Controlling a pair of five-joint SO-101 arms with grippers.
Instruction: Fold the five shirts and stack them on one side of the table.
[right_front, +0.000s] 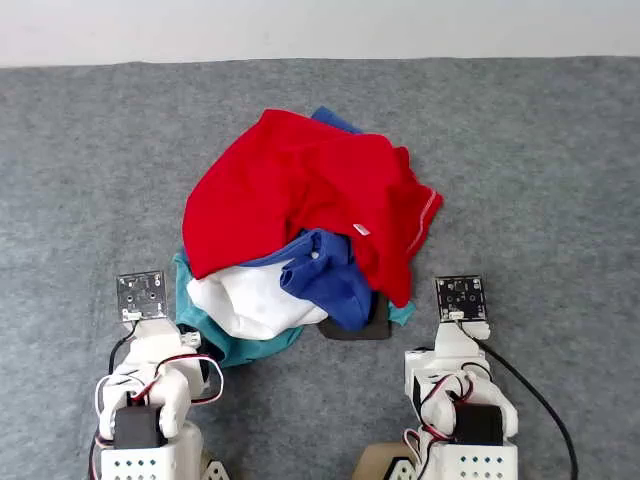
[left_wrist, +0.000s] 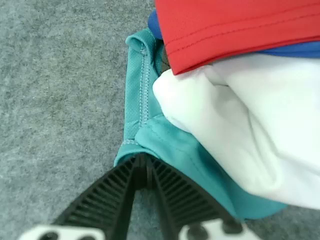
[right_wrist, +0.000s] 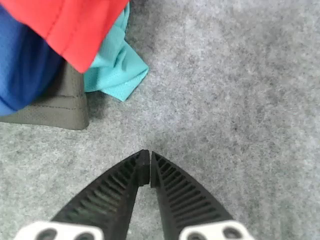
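Note:
A heap of shirts lies in the middle of the grey mat. The red shirt (right_front: 300, 185) is on top, over a blue shirt (right_front: 330, 272), a white shirt (right_front: 250, 298), a teal shirt (right_front: 232, 345) and a dark grey shirt (right_front: 358, 328). My left gripper (left_wrist: 145, 162) is shut, its tips right at the hem of the teal shirt (left_wrist: 145, 115), beside the white shirt (left_wrist: 250, 130). My right gripper (right_wrist: 147, 157) is shut over bare mat, a short way from a teal corner (right_wrist: 117, 70) and the dark grey shirt (right_wrist: 60, 107).
The left arm (right_front: 145, 385) and right arm (right_front: 460, 390) stand at the near edge of the grey mat (right_front: 540, 180), which covers the whole table. Bare mat stretches on both sides of the heap and behind it.

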